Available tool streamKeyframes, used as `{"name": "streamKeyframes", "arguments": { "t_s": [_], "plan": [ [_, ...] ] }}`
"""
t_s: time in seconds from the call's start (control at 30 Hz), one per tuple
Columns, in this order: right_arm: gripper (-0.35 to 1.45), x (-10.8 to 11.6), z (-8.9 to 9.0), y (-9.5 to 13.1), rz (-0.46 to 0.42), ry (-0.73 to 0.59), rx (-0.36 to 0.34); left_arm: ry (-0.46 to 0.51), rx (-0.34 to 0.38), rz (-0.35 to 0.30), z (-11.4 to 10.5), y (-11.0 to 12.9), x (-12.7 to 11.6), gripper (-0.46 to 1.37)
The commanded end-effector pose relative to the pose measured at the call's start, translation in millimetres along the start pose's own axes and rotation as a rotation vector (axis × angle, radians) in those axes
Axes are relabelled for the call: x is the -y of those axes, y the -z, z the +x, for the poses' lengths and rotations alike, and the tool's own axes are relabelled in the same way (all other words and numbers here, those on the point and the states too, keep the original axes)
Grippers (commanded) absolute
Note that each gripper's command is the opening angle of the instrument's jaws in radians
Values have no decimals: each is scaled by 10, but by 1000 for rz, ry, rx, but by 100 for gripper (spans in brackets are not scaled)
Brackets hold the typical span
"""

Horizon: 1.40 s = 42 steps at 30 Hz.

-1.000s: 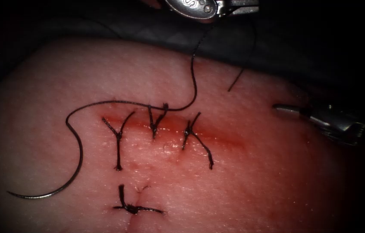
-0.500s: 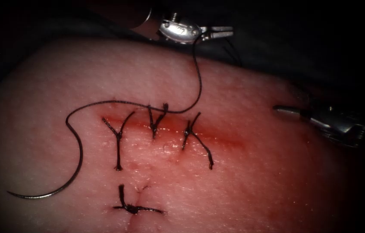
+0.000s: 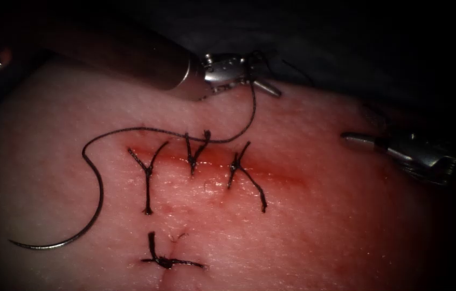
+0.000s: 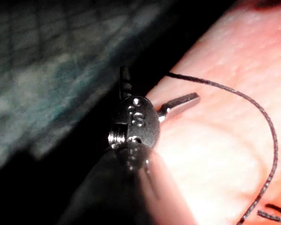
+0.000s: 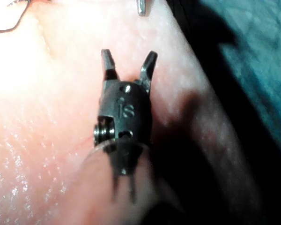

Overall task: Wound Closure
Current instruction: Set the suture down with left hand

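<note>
Two tools, one needle, one long thread. The left tool point(image 3: 263, 74) sits at the far edge of the tissue point(image 3: 319, 226) with its jaws spread wide; the left wrist view point(image 4: 161, 85) shows the thread point(image 3: 250, 116) running into the crotch between them, and nothing is clamped. The right tool point(image 3: 361, 140) hovers right of the cut point(image 3: 212, 157), well apart from the left one; up close point(image 5: 129, 58) its jaws are parted too, with nothing in them.

From the left tool the thread drops, sweeps left along the cut's far lip and joins the needle point(image 3: 96, 207). The needle lies free on the surface off the cut's left end, not in the tissue and far from both tools.

Three knotted stitches point(image 3: 193, 153) cross the cut, and a fourth knot point(image 3: 164, 261) sits nearer the camera. Red fluid point(image 3: 276, 173) lines the cut.
</note>
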Motion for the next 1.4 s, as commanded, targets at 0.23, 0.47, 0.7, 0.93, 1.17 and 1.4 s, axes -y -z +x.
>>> {"name": "streamKeyframes", "arguments": {
  "t_s": [0.23,0.47,0.7,0.93,1.17,1.4],
  "plan": [
    [81,1,0,0,-2,0,1,-23,140,-6,1,24,-4,120],
    [81,3,0,0,-2,6,1,-23,227,15,10,73,-3,121],
    [82,3,1,0,0,6,3,-7,223,26,31,138,2,119],
    [82,5,1,-1,3,6,9,7,253,15,40,186,-8,113],
    [83,6,2,0,7,5,9,25,368,7,20,196,-37,86],
    [83,8,4,0,6,4,9,158,422,-96,-12,196,-50,106]
  ]
}}
